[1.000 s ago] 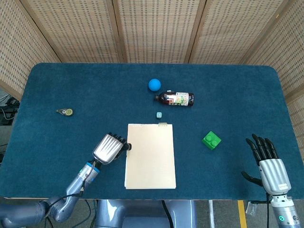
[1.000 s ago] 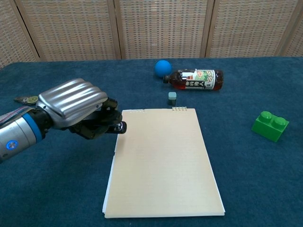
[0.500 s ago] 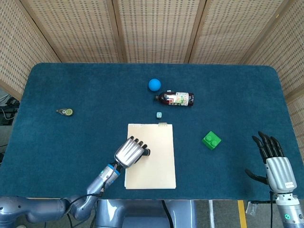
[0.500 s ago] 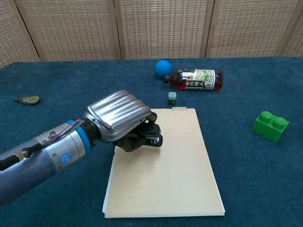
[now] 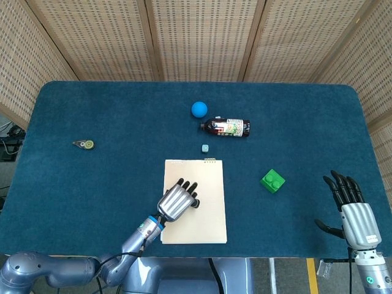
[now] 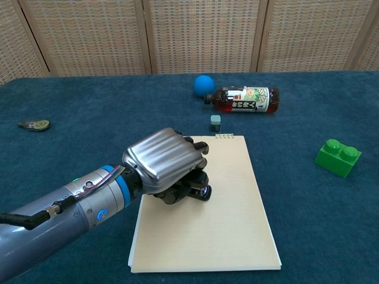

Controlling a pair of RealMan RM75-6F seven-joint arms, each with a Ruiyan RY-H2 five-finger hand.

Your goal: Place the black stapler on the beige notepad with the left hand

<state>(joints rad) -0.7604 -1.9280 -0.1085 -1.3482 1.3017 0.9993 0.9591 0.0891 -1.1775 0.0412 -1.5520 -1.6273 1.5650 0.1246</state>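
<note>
I have the left hand (image 6: 169, 165) over the beige notepad (image 6: 228, 228), fingers opening off the black stapler (image 6: 195, 190) — only a dark end of it shows under the palm, low over the page, and I cannot tell whether it touches the paper. In the head view the same hand (image 5: 179, 200) covers all but one end of the stapler. My right hand (image 5: 351, 205) sits at the table's near right corner, fingers spread, holding nothing. Beyond the notepad lie a small grey cube (image 6: 215, 122), a bottle (image 6: 244, 99) on its side, and a blue ball (image 6: 203, 84) — a green brick (image 6: 337, 157) off to the right.
</note>
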